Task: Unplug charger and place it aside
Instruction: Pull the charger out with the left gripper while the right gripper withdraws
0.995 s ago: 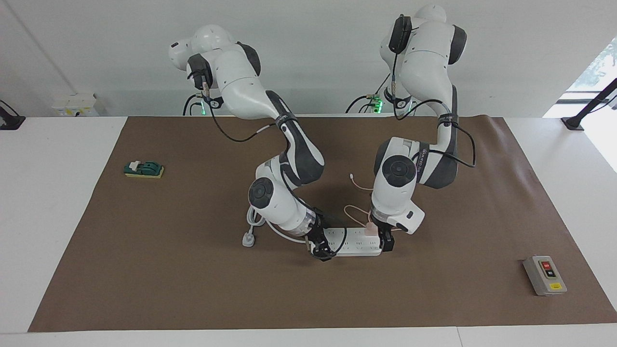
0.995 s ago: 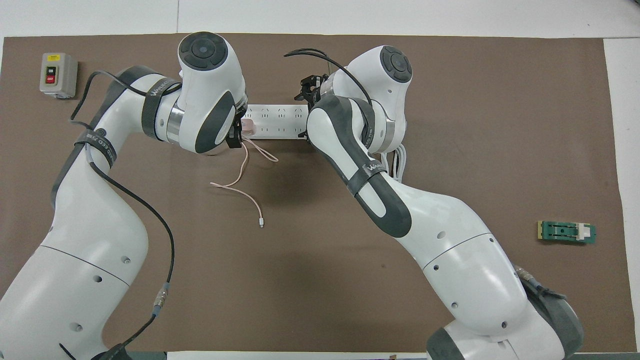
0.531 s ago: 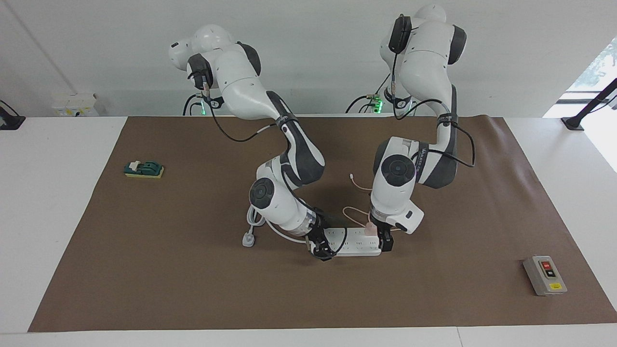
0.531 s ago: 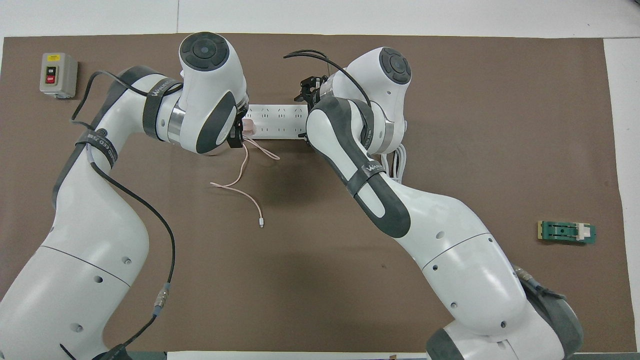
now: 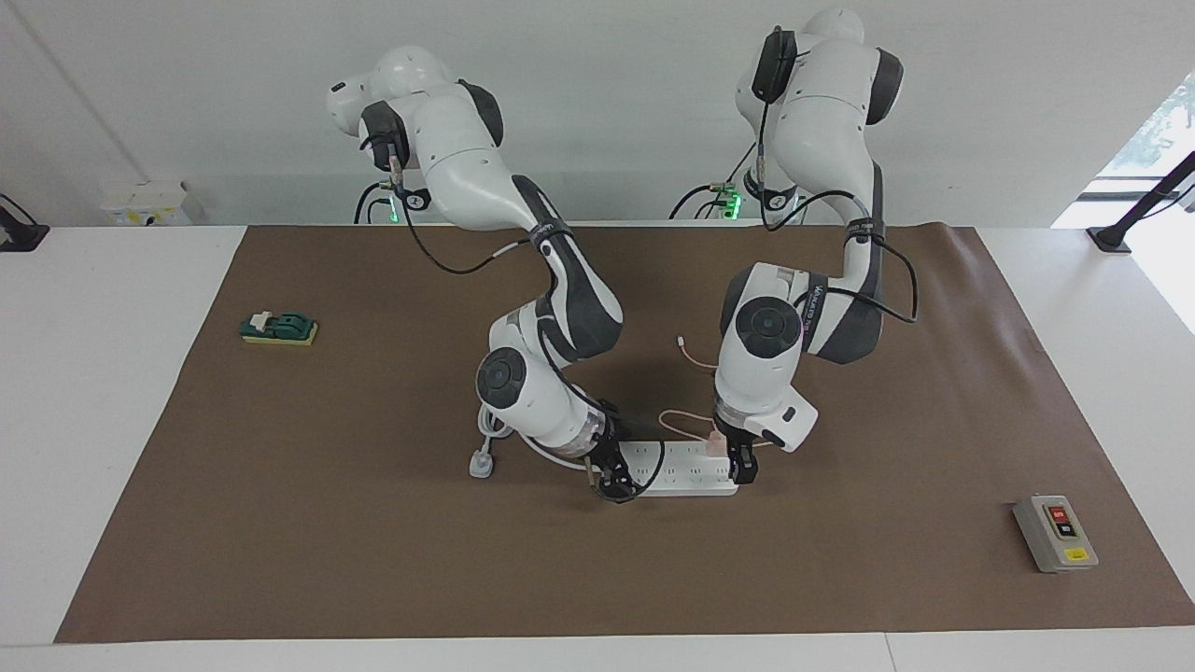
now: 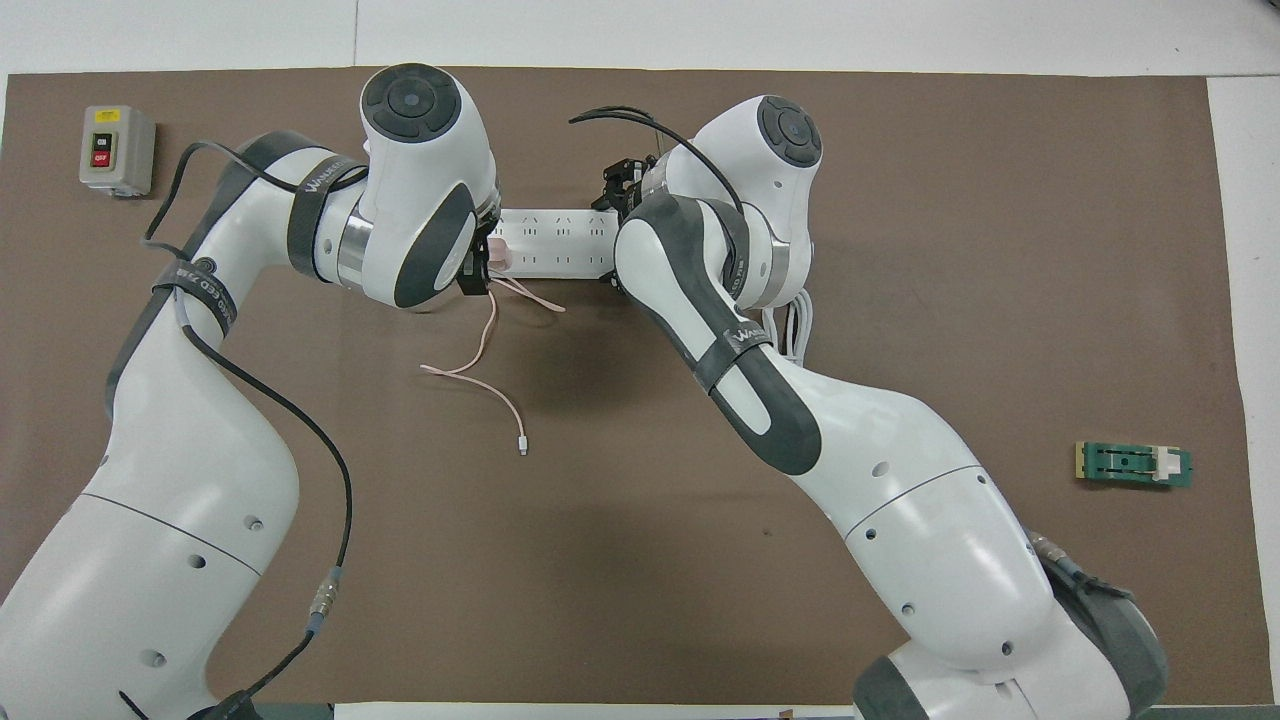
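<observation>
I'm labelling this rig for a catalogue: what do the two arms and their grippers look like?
Both the left arm and the right arm have glossy white rounded shells with dark grey joint sections, black straps with white lettering, and black cables looping alongside. The left gripper and right gripper are small and black.

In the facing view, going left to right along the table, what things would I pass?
Green block → white plug → power strip → charger → grey switch box.
</observation>
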{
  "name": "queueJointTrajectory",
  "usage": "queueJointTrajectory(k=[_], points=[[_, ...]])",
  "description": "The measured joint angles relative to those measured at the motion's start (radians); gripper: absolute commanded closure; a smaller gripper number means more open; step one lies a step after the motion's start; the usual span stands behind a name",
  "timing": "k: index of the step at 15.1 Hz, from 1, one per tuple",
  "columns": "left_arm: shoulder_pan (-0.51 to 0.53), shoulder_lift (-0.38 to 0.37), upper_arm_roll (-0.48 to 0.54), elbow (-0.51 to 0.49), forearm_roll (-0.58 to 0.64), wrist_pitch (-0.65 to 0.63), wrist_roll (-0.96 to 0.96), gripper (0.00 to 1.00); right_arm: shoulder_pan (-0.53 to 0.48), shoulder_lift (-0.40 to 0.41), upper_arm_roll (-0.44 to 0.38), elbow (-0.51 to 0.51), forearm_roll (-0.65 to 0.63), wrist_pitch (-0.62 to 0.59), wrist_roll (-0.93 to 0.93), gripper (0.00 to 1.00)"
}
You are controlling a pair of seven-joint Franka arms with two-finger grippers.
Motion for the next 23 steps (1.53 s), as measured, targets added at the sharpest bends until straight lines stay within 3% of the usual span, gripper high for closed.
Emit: queueJointTrajectory(k=[1,3,4,5,6,7,8,17,21,22,23], points=[[0.0,0.0,-0.001,-0.001,0.0,0.0,0.002,1.0,0.0,0.0,0.0,-0.001,0.0,0.002,0.0,0.0],[-0.003,-0.002,-0.006,-0.003,0.0,-0.017,0.006,1.0,0.001,0.0,0.0,-0.004,0.0,0.008,0.0,0.0],[-0.005,-0.003,-0.007,-0.005,0.001,-0.025,0.007,1.0,0.001,0.0,0.0,-0.006,0.0,0.012,0.0,0.07],[-0.005,-0.003,-0.006,-0.005,0.001,-0.025,0.008,1.0,0.002,0.0,0.0,-0.008,0.0,0.016,-0.001,0.36],[-0.006,-0.003,-0.006,-0.005,0.001,-0.025,0.01,1.0,0.001,-0.001,0.0,-0.01,0.0,0.024,-0.001,0.87],[-0.006,-0.003,-0.006,-0.005,0.002,-0.025,0.011,1.0,0.002,-0.002,0.0,-0.012,0.0,0.025,-0.002,1.0],[-0.006,-0.003,-0.006,-0.005,0.002,-0.025,0.012,1.0,0.001,-0.005,0.0,-0.014,0.0,0.025,-0.001,1.0],[-0.006,-0.013,-0.006,-0.004,0.002,-0.027,0.041,1.0,0.001,-0.007,0.001,-0.02,0.001,0.031,-0.001,1.0],[-0.004,-0.091,0.003,0.011,0.002,-0.044,0.057,1.0,0.001,-0.008,0.001,-0.021,0.001,0.032,-0.001,1.0],[-0.002,-0.105,0.004,0.011,0.002,-0.052,0.061,1.0,0.001,-0.008,0.001,-0.021,0.001,0.032,-0.001,0.64],[0.001,-0.113,0.004,0.011,0.002,-0.058,0.066,1.0,0.001,-0.008,0.001,-0.021,0.001,0.032,-0.001,0.01]])
